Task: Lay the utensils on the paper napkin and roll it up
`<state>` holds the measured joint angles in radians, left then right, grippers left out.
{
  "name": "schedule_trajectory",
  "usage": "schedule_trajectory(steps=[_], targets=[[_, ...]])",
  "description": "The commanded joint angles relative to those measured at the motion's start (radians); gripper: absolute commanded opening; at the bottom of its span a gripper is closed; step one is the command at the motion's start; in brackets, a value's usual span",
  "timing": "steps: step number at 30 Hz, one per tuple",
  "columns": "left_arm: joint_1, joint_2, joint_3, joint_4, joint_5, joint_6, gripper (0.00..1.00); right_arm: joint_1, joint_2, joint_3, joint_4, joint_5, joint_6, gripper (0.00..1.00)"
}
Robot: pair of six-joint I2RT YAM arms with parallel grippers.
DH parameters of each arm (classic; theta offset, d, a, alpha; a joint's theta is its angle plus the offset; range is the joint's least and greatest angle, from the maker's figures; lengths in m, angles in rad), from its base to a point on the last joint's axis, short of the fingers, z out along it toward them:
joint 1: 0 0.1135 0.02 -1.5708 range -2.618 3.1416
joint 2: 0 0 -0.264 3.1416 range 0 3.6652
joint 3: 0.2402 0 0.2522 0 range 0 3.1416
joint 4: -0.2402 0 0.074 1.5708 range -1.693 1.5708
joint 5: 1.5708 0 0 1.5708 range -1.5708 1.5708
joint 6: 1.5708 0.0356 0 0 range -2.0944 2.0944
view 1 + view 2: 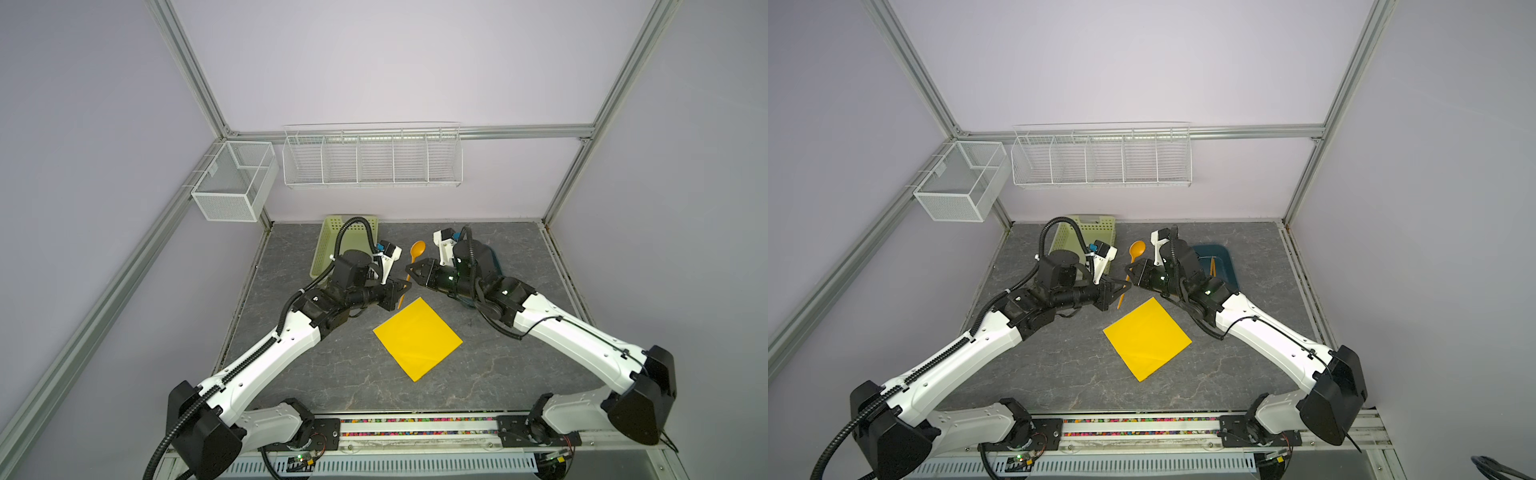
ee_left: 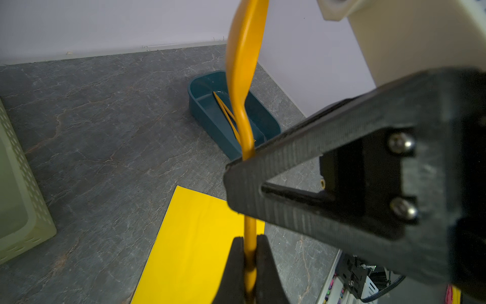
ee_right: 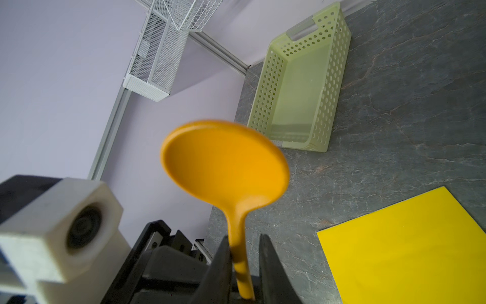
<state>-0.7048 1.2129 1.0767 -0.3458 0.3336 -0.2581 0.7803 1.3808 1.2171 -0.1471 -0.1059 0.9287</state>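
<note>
An orange spoon [image 1: 417, 250] [image 1: 1137, 249] hangs in the air behind the yellow paper napkin [image 1: 417, 338] [image 1: 1147, 338], bowl toward the back wall. My left gripper [image 1: 404, 287] [image 2: 249, 247] is shut on the lower part of its handle [image 2: 246, 79]. My right gripper [image 1: 411, 274] [image 3: 243, 244] straddles the handle just below the bowl [image 3: 226, 163]. One of its fingers touches the handle and the other stands a little off it. The napkin [image 2: 194, 250] [image 3: 407, 250] lies flat and bare. More utensils [image 1: 1212, 266] [image 2: 223, 108] lie in a blue tray [image 1: 1221, 257] [image 2: 207, 105].
A pale green perforated basket [image 1: 332, 237] [image 3: 297, 86] stands at the back left, behind my left arm. The blue tray sits at the back right, partly under my right arm. White wire baskets [image 1: 372, 158] [image 1: 235, 180] hang on the walls.
</note>
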Motion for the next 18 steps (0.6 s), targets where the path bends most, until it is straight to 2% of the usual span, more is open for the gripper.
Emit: schedule_trajectory(steps=[1, 6, 18], targets=[[0.005, -0.017, -0.006, 0.024, 0.004, -0.007, 0.0, -0.007, -0.005, 0.01, 0.025, -0.015, 0.051, 0.19], [0.005, -0.017, -0.008, 0.026, 0.0, -0.008, 0.0, -0.006, -0.007, 0.009, 0.012, -0.017, 0.057, 0.16], [0.005, -0.023, -0.012, 0.018, -0.023, -0.007, 0.0, -0.007, -0.015, -0.003, 0.004, -0.014, 0.067, 0.19]])
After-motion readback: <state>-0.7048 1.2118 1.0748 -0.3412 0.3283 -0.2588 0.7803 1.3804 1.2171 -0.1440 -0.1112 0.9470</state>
